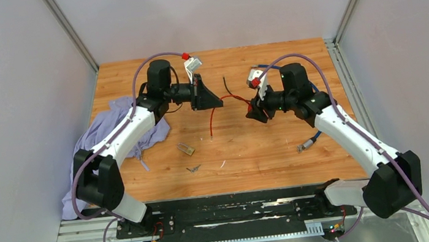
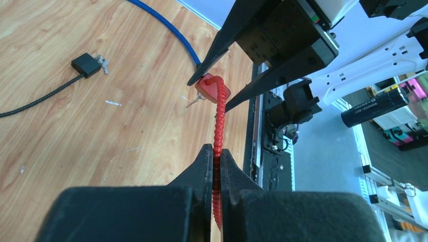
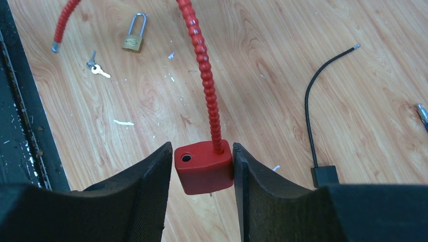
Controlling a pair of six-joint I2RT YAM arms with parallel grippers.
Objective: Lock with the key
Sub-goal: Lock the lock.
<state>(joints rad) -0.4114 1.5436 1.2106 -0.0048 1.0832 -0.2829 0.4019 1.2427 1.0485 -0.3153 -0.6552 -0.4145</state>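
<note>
A red lock body (image 3: 203,166) on a ribbed red cable (image 3: 202,70) hangs above the table. My left gripper (image 2: 217,151) is shut on the red cable (image 2: 218,126) a short way behind the body (image 2: 212,86). My right gripper (image 3: 201,147) straddles the body with its jaws open: the right finger touches it and a gap shows on the left. The body's second hole (image 3: 186,158) is empty, and the cable's free end (image 3: 58,30) hangs in the air. A small key (image 3: 97,68) lies loose on the wood, also seen from above (image 1: 193,168).
A brass padlock (image 3: 134,40) lies beside the key. A black cable lock (image 3: 324,175) with its own key (image 2: 102,62) sits by my right gripper. A blue cable (image 2: 166,27) runs at the right, and a purple cloth (image 1: 102,135) covers the left edge.
</note>
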